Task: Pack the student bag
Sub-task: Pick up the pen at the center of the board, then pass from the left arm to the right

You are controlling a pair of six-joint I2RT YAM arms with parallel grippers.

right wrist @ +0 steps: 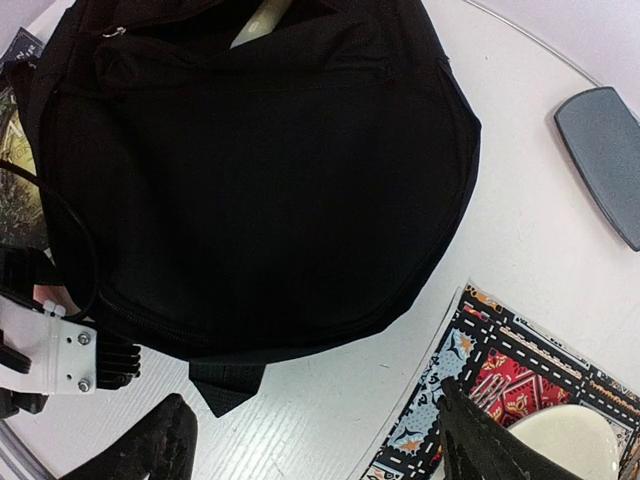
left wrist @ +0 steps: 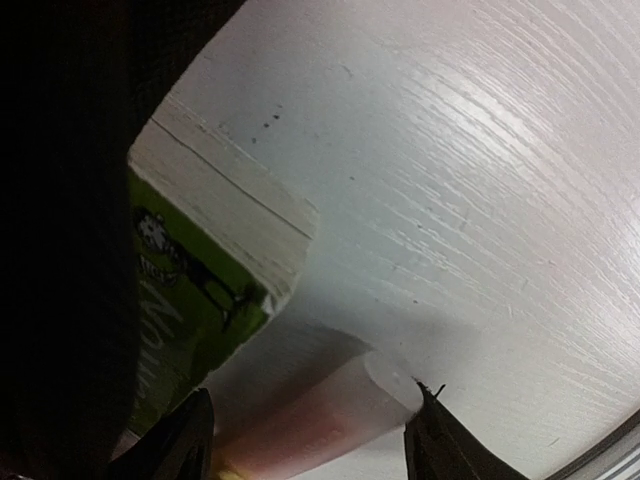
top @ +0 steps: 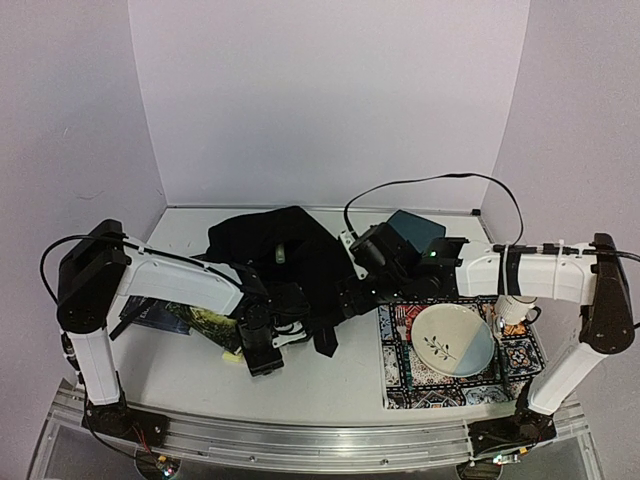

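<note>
One student bag (top: 275, 245) is lying toward the table's (top: 330, 375) far edge, with one pale item (right wrist: 260, 20) poking out of it, mostly hidden. The right gripper (right wrist: 312, 395) is hovering beside the bag, jaws spread and empty. The left gripper (left wrist: 315, 395) is straddling one blurred pinkish object (left wrist: 300, 425) — pinching it or not, I cannot tell. One plate (top: 452, 340) is resting on one patterned mat (top: 400, 372).

Three plain walls of pale lavender-white close in the scene: a back wall (top: 320, 100) and two side walls (top: 70, 120) angling toward it. The table (top: 320, 375) is white with fine wood grain, evenly lit, and a metal rail (top: 320, 440) runs along its near edge.
</note>
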